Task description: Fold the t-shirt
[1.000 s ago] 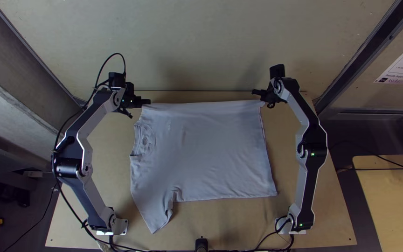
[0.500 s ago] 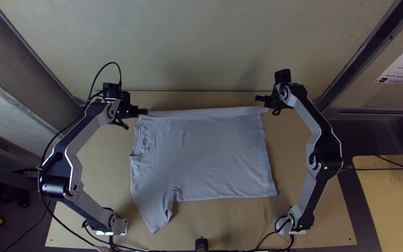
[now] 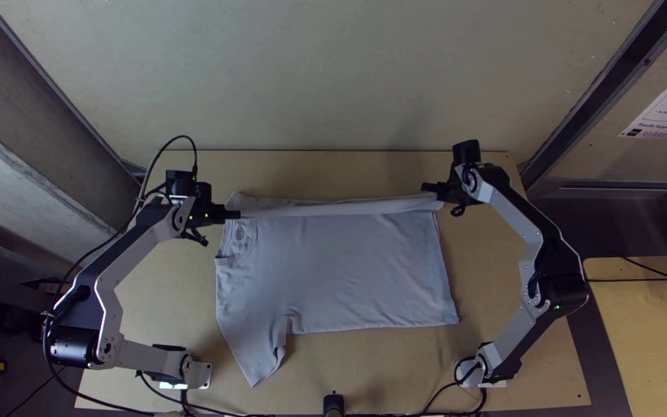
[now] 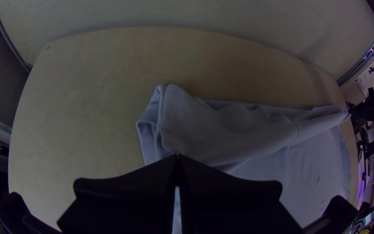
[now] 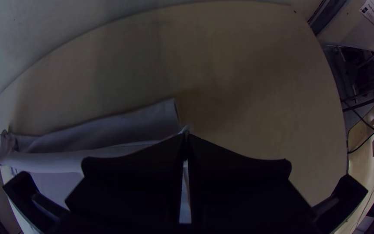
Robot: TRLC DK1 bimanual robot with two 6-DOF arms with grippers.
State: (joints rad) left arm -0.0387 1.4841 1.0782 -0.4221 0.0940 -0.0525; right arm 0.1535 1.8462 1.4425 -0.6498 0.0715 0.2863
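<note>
The light grey t-shirt [image 3: 333,270] lies on the table, collar toward the left, one sleeve pointing to the near edge. Its far part is lifted and folded over toward the near side, held as a taut band between two grippers. At the band's left end my left gripper [image 3: 235,214] is shut on the cloth; my right gripper [image 3: 431,191] is shut on its right end. In the left wrist view my left gripper [image 4: 177,158] pinches the shirt [image 4: 221,134]. In the right wrist view my right gripper [image 5: 185,135] grips the edge of the shirt [image 5: 143,125].
Bare wood of the table [image 3: 333,386] runs along the near edge and beyond the shirt's far side. A pale wall [image 3: 333,77] rises behind the table's far edge. A second table [image 3: 650,332] stands off to the right, with cables crossing toward it.
Both grippers have come toward the near side, drawing the shirt's held far edge with them. Cloth beneath now shows behind the taut band, and the band covers part of the collar.
</note>
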